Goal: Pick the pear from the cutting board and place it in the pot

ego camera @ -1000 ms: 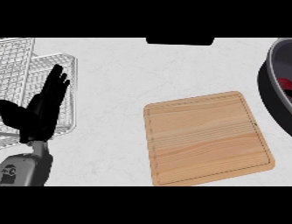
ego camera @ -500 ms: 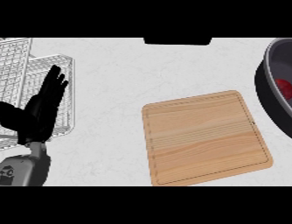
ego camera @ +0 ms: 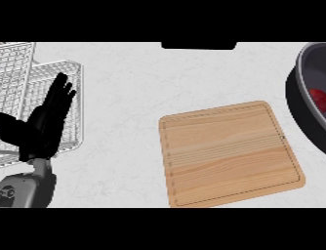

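Note:
A wooden cutting board (ego camera: 227,154) lies bare on the counter, right of centre. At the right edge stands a dark grey pot (ego camera: 311,122), partly cut off by the frame. Inside it rests a red fruit (ego camera: 319,99), the pear. My left hand (ego camera: 42,124) shows at the lower left, fingers straight and pointing up, resting open and holding nothing. It overlaps the wire rack. The right hand is out of view.
A wire dish rack (ego camera: 22,93) fills the upper left of the pale marble counter (ego camera: 137,88). A dark object (ego camera: 198,45) sits at the counter's far edge, top centre.
The view has shifted a little: the pot and board sit slightly further left in frame. The red fruit lies lower in the pot. The left hand stays still.

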Controlling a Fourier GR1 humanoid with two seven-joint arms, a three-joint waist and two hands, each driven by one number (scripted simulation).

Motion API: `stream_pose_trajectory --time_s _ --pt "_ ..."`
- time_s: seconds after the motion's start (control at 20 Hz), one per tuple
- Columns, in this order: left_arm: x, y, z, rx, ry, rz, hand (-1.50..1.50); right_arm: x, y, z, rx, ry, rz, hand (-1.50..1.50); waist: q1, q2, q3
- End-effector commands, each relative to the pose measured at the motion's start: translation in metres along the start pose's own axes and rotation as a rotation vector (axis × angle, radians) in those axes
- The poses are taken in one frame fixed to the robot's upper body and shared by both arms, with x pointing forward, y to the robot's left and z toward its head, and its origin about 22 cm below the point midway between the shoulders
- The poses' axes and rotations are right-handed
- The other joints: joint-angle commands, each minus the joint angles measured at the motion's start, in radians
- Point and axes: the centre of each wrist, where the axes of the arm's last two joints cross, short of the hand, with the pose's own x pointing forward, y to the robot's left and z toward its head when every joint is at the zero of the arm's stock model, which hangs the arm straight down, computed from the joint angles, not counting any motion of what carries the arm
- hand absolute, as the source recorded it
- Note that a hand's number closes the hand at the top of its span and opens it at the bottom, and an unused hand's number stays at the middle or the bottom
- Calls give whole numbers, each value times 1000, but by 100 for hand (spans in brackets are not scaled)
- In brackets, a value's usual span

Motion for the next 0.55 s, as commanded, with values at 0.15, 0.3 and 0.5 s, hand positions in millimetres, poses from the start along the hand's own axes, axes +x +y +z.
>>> stream_pose_trajectory --time_s 0.15,0.3,0.5 --pt "23 20 -7 55 -65 -23 0 2 -39 23 17 2 4 -150 12 -4 9" --pt "16 16 -6 55 -64 -22 0 -8 -48 39 28 -19 11 -150 3 -6 8" --pt "18 15 -4 59 -74 -39 0 -9 -42 35 19 2 23 -150 12 -7 8"
